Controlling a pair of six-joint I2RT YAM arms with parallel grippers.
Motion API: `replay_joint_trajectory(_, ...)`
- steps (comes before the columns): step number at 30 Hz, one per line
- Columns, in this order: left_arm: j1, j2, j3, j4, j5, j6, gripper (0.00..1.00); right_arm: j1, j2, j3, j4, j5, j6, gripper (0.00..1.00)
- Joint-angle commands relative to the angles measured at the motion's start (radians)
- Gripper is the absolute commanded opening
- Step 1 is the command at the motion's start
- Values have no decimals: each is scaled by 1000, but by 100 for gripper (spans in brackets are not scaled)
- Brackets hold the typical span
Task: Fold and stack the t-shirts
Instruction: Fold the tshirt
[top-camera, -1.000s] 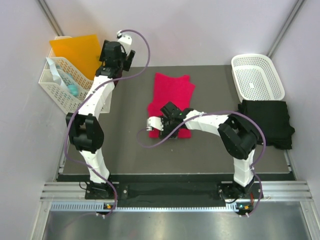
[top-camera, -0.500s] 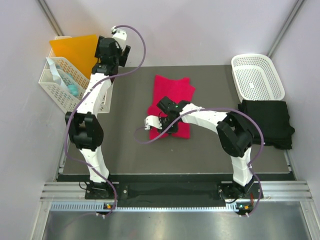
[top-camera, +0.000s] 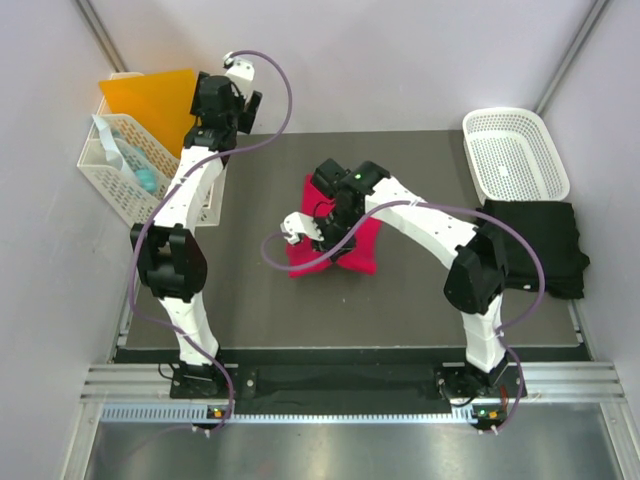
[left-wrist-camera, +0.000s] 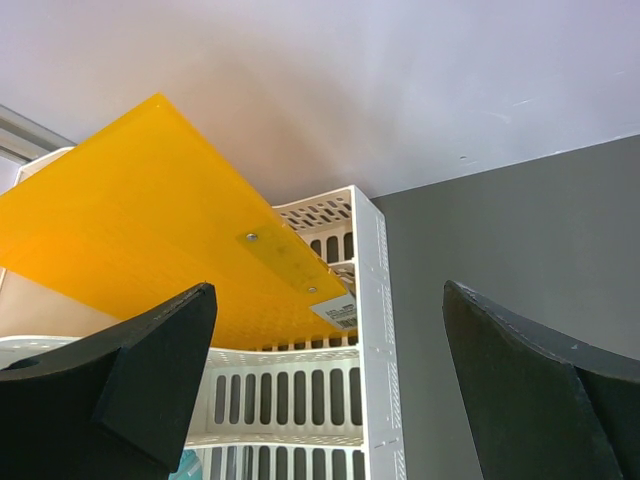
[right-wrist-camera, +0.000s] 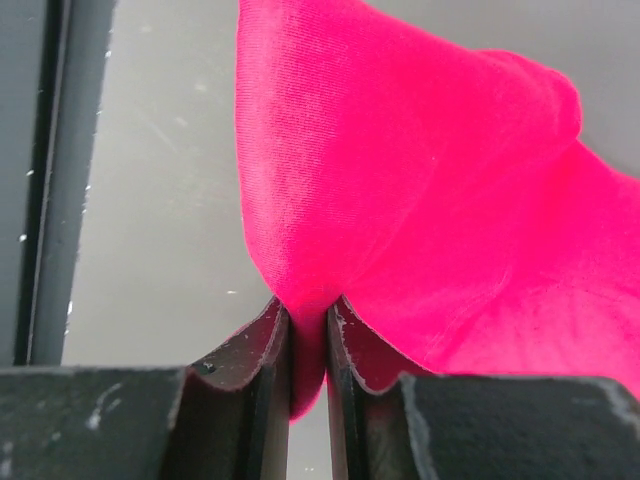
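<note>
The pinkish-red t-shirt (top-camera: 365, 250) lies bunched at the middle of the dark table, its near part raised off the surface. My right gripper (top-camera: 325, 238) is over it. In the right wrist view the jaws (right-wrist-camera: 308, 345) are shut on a pinched fold of that red cloth (right-wrist-camera: 420, 200), which hangs above the table. The black t-shirt (top-camera: 535, 245) rests folded at the right edge. My left gripper (top-camera: 225, 95) is up at the back left, far from both shirts. Its fingers (left-wrist-camera: 150, 370) stand wide apart with nothing between them.
A white lattice basket (top-camera: 515, 150) stands at the back right, just beyond the black t-shirt. A white slotted basket (top-camera: 125, 175) holding an orange board (top-camera: 150, 100) sits at the back left, right below the left gripper (left-wrist-camera: 325, 330). Pale walls close in on both sides.
The right gripper has shut on the near edge of the red t-shirt and lifted it nearly straight up. The left arm shifted slightly toward the back left.
</note>
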Motion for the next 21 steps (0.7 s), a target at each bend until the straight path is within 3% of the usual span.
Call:
replay_joint_trajectory(1, 2, -32, 28, 61, 10, -17, 99, 21, -51, 42, -194, -51, -48, 11)
replay_joint_trajectory(5, 2, -38, 31, 59, 15, -23, 99, 13, -59, 38, -172, -1, -32, 7)
replay_joint_trajectory(11, 2, -38, 21, 62, 18, -21, 99, -47, -94, -70, 158, 238, 52, 4)
replay_joint_trajectory(21, 2, 2, 21, 52, 29, -41, 99, -105, 3, 82, 296, 424, 19, 5)
